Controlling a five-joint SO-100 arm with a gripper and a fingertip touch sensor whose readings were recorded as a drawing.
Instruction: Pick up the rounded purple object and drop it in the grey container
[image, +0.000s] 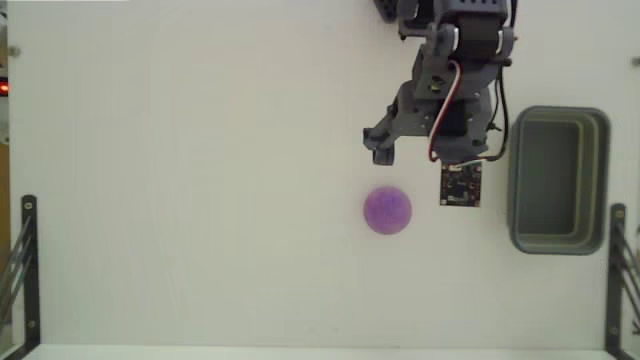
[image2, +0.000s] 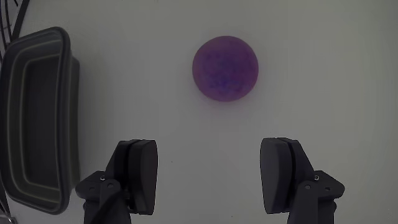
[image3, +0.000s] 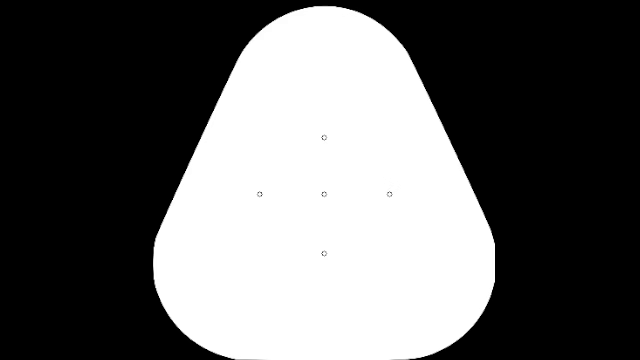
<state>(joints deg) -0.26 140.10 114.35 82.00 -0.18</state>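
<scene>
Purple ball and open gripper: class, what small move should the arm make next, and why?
Probably ease the gripper forward and down so its open fingers straddle the ball. In the wrist view the ball lies ahead of the fingertips, roughly centred, untouched on the table, beside the bin.

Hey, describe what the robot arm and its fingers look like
The arm is dark grey printed plastic with black servo blocks. Red, white and black wires loop along it, and a small black circuit board hangs near the wrist. In the wrist view, the two fingers are dark, flat, rounded pads.
</scene>
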